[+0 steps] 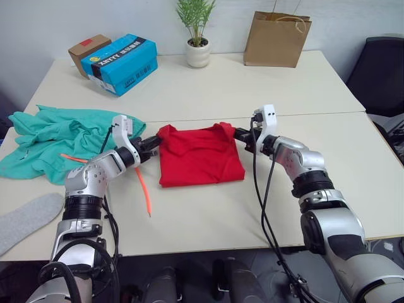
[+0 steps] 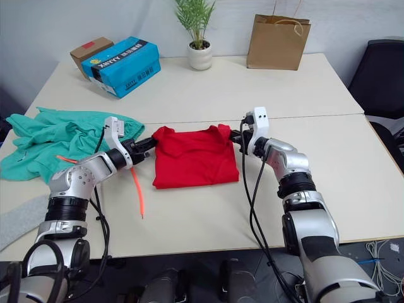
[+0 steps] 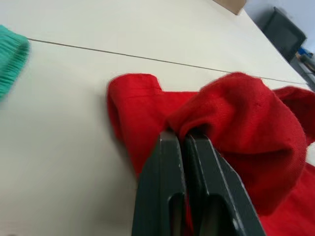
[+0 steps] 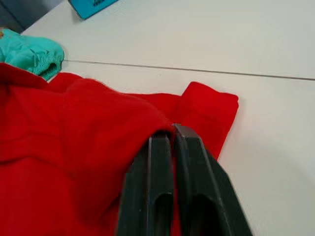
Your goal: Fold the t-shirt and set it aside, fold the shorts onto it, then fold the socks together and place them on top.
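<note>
The red t-shirt (image 1: 199,156) lies folded into a rough square at the table's middle. My left gripper (image 1: 154,143) is shut on its far left corner, and the wrist view shows red cloth (image 3: 236,118) pinched between the black fingers (image 3: 165,182). My right gripper (image 1: 241,134) is shut on the far right corner, with fabric (image 4: 98,128) bunched at its fingers (image 4: 162,172). The teal shorts (image 1: 47,139) lie crumpled at the left, their orange drawstring (image 1: 144,189) trailing toward the front. One grey sock (image 1: 25,218) rests near the front left edge.
At the back of the table stand a blue shoebox (image 1: 120,63) with a brown carton (image 1: 88,50) behind it, a potted plant (image 1: 197,38) and a paper bag (image 1: 276,39). A black chair (image 1: 382,72) stands at the right. A seam (image 1: 315,115) joins two tabletops.
</note>
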Motion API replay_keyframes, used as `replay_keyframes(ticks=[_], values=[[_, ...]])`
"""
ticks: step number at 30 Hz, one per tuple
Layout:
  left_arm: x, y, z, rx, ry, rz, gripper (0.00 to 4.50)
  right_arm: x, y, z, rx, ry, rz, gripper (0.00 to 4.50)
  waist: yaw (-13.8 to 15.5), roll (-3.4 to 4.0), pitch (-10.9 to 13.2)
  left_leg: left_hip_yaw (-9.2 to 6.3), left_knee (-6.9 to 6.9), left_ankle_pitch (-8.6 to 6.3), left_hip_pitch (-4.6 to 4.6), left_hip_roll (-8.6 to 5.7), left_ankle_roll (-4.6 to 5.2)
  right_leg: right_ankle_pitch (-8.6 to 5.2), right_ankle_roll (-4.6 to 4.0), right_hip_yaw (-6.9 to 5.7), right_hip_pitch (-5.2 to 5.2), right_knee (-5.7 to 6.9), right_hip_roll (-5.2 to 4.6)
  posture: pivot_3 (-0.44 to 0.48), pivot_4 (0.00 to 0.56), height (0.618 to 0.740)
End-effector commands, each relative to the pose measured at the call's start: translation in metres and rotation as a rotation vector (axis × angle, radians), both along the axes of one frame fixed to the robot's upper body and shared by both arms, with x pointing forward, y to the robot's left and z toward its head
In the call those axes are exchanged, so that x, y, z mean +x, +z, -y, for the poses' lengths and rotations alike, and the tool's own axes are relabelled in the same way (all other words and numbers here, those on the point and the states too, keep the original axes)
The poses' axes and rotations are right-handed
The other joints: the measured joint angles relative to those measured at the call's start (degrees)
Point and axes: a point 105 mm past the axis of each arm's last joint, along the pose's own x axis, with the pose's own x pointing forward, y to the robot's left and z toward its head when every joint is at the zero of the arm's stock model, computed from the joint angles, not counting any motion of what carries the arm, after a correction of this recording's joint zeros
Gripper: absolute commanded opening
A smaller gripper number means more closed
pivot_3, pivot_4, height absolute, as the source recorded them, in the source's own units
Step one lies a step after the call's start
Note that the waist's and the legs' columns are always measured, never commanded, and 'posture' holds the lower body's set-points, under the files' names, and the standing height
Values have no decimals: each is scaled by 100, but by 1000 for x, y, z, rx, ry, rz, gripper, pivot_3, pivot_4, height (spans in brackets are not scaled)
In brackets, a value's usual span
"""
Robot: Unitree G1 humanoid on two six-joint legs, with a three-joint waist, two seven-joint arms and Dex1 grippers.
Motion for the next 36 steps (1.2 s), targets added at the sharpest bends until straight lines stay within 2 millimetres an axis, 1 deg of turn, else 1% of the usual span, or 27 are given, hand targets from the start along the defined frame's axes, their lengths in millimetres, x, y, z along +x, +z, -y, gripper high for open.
replay_keyframes(ticks=[1, 3, 4, 6, 8, 9, 10, 11, 12, 13, 15, 16, 17, 18, 19, 20, 21, 22, 24, 25, 27, 31, 33, 36], values=[[2, 22, -13, -13, 74, 87, 1388, 6, 28, -1, 17, -30, 125, 1664, -12, 0, 0, 0, -2, 0, 1, 0, -1, 0, 0, 0, -1, 0, 0, 0, 150, 740], [-3, 25, -15, 19, 59, 110, 1997, 7, 34, 7, -25, -60, 191, 2324, -14, 0, 0, 0, -10, 3, 1, 0, -5, 0, 0, 0, -3, -1, 0, 0, 150, 740], [-5, 26, -15, 51, 43, 131, 2383, 7, 38, 11, -58, -69, 231, 2751, -15, 0, 0, 0, -13, 3, 1, 0, -6, 0, 0, -1, -4, -2, 0, 0, 150, 740], [-10, 32, -19, 173, 13, 230, 3032, 5, 45, 19, -126, -77, 300, 3457, -28, 0, 0, 3, -20, 4, 1, -1, -6, 0, 0, 0, -5, -6, 0, 0, 150, 740], [-13, 38, -22, 254, -8, 310, 3597, 1, 51, 24, -174, -67, 356, 4085, -25, 0, 0, 6, -24, 4, 0, -1, -7, 0, -1, 0, -9, -9, 1, 0, 150, 740], [-14, 41, -24, 281, -9, 342, 3953, -2, 53, 24, -189, -49, 379, 4475, -19, 0, 0, 7, -24, 4, 0, -1, -7, -1, -1, 1, -9, -10, 1, 0, 150, 740], [-17, 43, -26, 343, -32, 376, 4278, -9, 58, 24, -193, -12, 419, 4500, -11, 0, 0, 7, -24, 4, 0, -1, -7, -1, -2, 0, -9, -11, 1, 0, 150, 740], [-18, 46, -29, 410, -44, 416, 4471, -16, 61, 23, -200, 26, 455, 4500, -14, 0, 0, 7, -24, 4, 0, -1, -7, -1, -2, 0, -8, -12, 1, 0, 150, 740], [-21, 47, -32, 464, -61, 435, 4471, -27, 62, 19, -208, 85, 495, 4500, -14, 0, 0, 8, -24, 4, 2, -1, -8, -1, -2, 2, -7, -11, 1, 0, 150, 740], [-23, 53, -35, 508, -69, 474, 4471, -38, 63, 15, -221, 147, 537, 4500, -17, 0, 0, 8, -27, 4, 3, -1, -8, -1, -2, 2, -8, -12, 2, 0, 150, 740], [-26, 65, -39, 545, -64, 545, 4471, -55, 62, 9, -249, 230, 583, 4500, -9, 0, 0, 9, -33, 4, 7, 0, -9, -1, -2, 2, -7, -13, 3, 0, 150, 740], [-32, 71, -40, 544, -94, 578, 4471, -70, 59, 3, -278, 323, 623, 4500, -3, 0, 0, 9, -34, 3, 6, 0, -9, -1, -2, 2, -7, -14, 3, 0, 150, 740], [-46, 77, -35, 548, -182, 619, 4471, -92, 51, -2, -305, 441, 644, 4500, -2, 0, 0, 9, -34, 4, 6, 0, -9, -1, -2, 2, -7, -14, 2, 0, 150, 740], [-69, 70, -24, 608, -359, 639, 4471, -113, 39, -6, -341, 563, 643, 4500, -9, 0, 0, 10, -35, 3, 6, 0, -8, -1, -2, 2, -7, -15, 2, 0, 150, 740], [-89, 58, -15, 671, -521, 625, 4471, -126, 29, -8, -378, 639, 630, 4500, -42, 0, 0, 10, -45, 2, 5, 0, -9, -1, -2, 2, -8, -20, 2, 0, 150, 740], [-102, 43, -11, 693, -624, 562, 4471, -132, 21, -9, -407, 671, 614, 4500, -54, 0, 0, 10, -54, -7, 9, 5, -15, -3, -3, 1, -5, -23, 5, 0, 150, 740], [-113, 32, -7, 710, -701, 514, 4471, -134, 13, -10, -448, 689, 607, 4500, -65, 1, 1, 11, -57, -11, 15, 5, -16, -5, -5, -1, -1, -23, 6, 0, 150, 740], [-120, 23, -5, 727, -742, 483, 4471, -135, 5, -10, -487, 705, 595, 4500, -70, 4, 2, 13, -52, -13, 14, 5, -14, -7, -7, 0, -2, -33, 5, 0, 150, 740], [-126, 13, 4, 742, -784, 480, 4471, -133, -11, -10, -556, 702, 572, 4500, -62, 3, 5, 14, -42, -12, 15, 3, -5, -6, -8, 1, -1, -29, 1, 0, 150, 740], [-126, 9, 8, 760, -792, 483, 4471, -131, -19, -10, -592, 706, 567, 4500, -55, -1, 8, 11, -40, -12, 15, 2, -2, -1, -17, 0, -1, -27, 1, 0, 150, 740], [-120, -1, 16, 821, -787, 501, 4471, -124, -29, -9, -662, 675, 573, 4500, -3, -3, 9, 7, -42, -8, 17, 3, 7, 14, -35, -4, 0, -28, 1, 0, 150, 740], [-102, -19, 27, 924, -749, 527, 4471, -104, -33, -13, -711, 605, 605, 4500, 46, -6, 11, 6, -41, 4, 19, 3, 15, 22, -44, -4, 0, -24, 3, 0, 150, 740], [-97, -26, 29, 960, -756, 524, 4471, -96, -35, -14, -748, 583, 627, 4500, 36, -6, 11, 8, -42, 16, 16, 3, -5, 23, -43, -4, -4, -21, 3, 0, 150, 740], [-78, -26, 27, 978, -703, 522, 4471, -87, -41, -19, -765, 579, 631, 4500, 24, -7, 11, 14, -43, 13, 15, 11, -8, 22, -43, -4, -7, -24, 11, 0, 150, 740]])
